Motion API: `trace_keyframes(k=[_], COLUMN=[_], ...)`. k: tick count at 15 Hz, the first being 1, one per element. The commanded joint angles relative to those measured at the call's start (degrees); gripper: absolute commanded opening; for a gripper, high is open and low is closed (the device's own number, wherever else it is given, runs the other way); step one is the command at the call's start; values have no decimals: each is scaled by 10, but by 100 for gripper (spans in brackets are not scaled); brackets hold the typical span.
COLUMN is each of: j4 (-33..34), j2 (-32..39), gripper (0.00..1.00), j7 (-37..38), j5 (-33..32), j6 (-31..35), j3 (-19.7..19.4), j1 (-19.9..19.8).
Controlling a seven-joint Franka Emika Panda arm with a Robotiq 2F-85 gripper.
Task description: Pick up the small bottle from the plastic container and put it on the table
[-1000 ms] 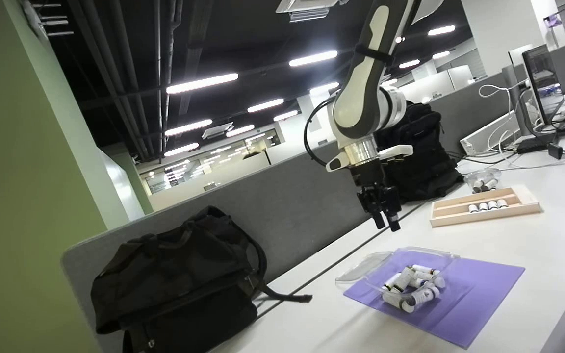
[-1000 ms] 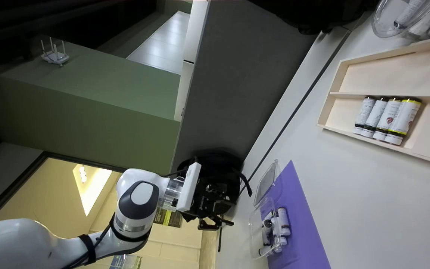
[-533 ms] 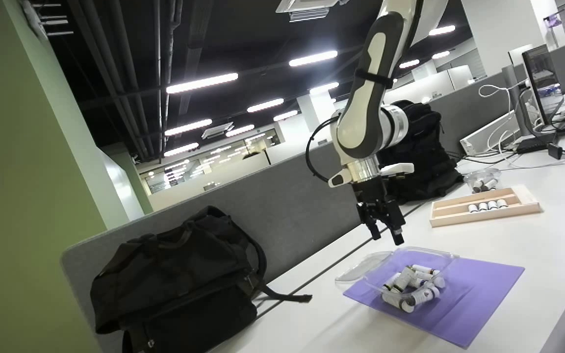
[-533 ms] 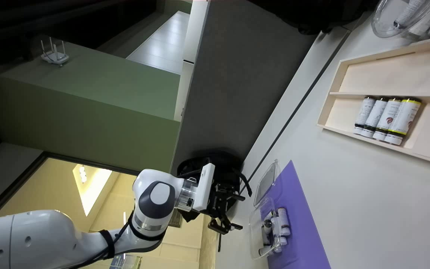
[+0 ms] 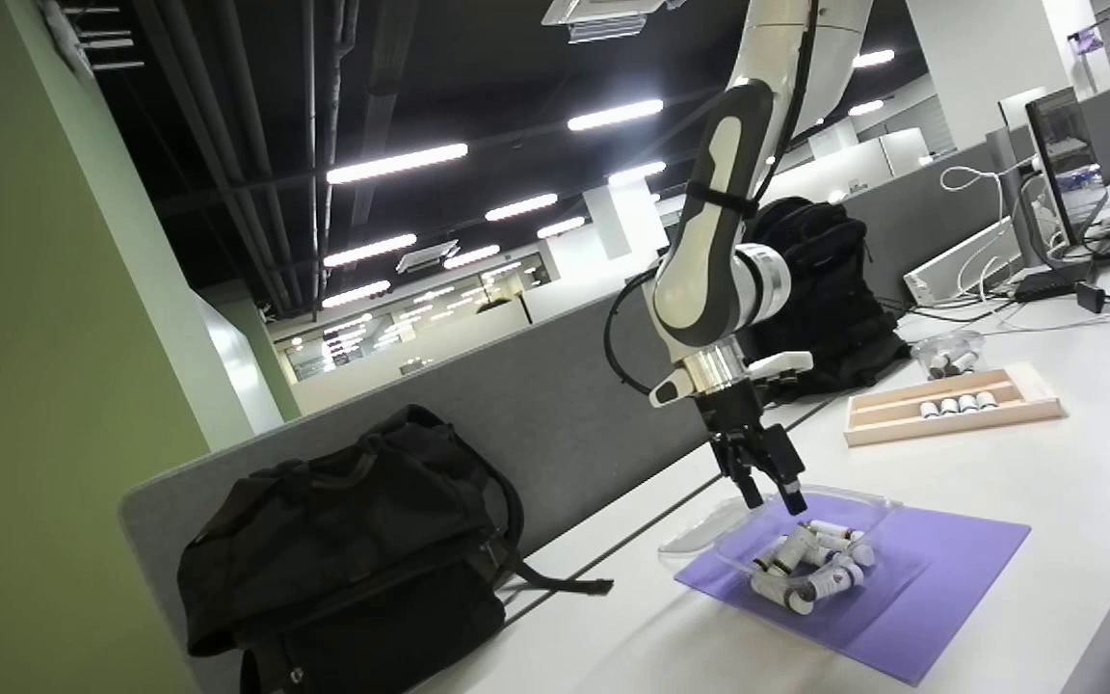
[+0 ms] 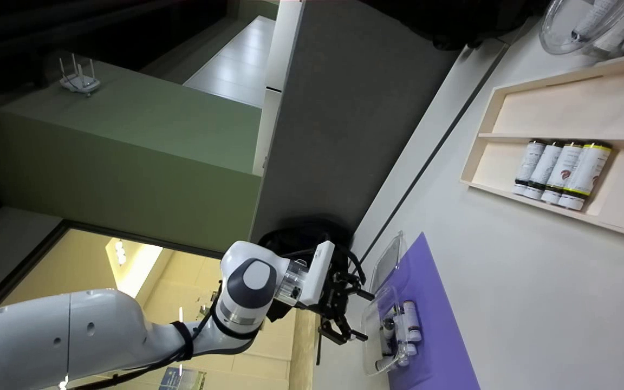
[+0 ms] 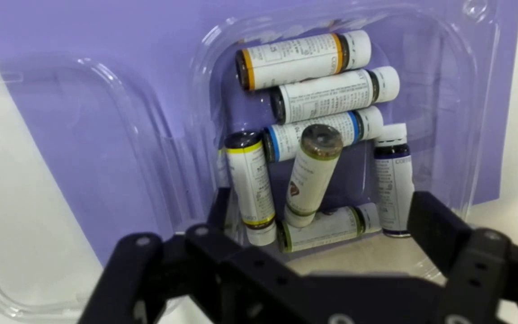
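The clear plastic container (image 5: 863,495) stands on a purple mat with several small white-labelled bottles inside. It also shows in an exterior view (image 6: 364,346) and the wrist view (image 7: 439,90). In the wrist view, a green-banded bottle (image 7: 313,180) leans cap-down across another green-banded bottle (image 7: 328,229). A yellow-banded bottle (image 7: 251,184) lies left of it, a dark blue-banded one (image 7: 394,189) right. My gripper (image 5: 775,501) is open and empty just above the container; it also shows in an exterior view (image 6: 366,317) and the wrist view (image 7: 322,200). The table (image 5: 960,472) is white.
The container's open lid (image 5: 709,530) lies on its partition side. A purple mat (image 5: 960,559) lies beneath. A wooden tray (image 5: 1027,414) with several bottles and a clear bowl (image 5: 948,352) stand farther along. Black backpacks (image 5: 353,549) and a grey partition (image 5: 574,414) border the table.
My gripper has moved down toward the container, and its fingers now are close above the rim. The bottles, lid and tray have not moved.
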Motion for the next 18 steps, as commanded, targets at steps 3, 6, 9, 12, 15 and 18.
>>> trace_keyframes(k=[3, 6, 9, 12, 15, 18], j4=[46, 51, 62, 72, 84, 100], j2=[25, 28, 37, 51, 66, 82], gripper=[100, 100, 100, 100, 100, 100], j7=[22, 22, 20, 22, 22, 23], j5=[-7, -8, -8, -11, -15, -19], j6=[-60, -78, -90, -93, -94, -102], j3=[-1, -1, -1, -2, -2, -3], j1=[4, 7, 10, 15, 17, 20])
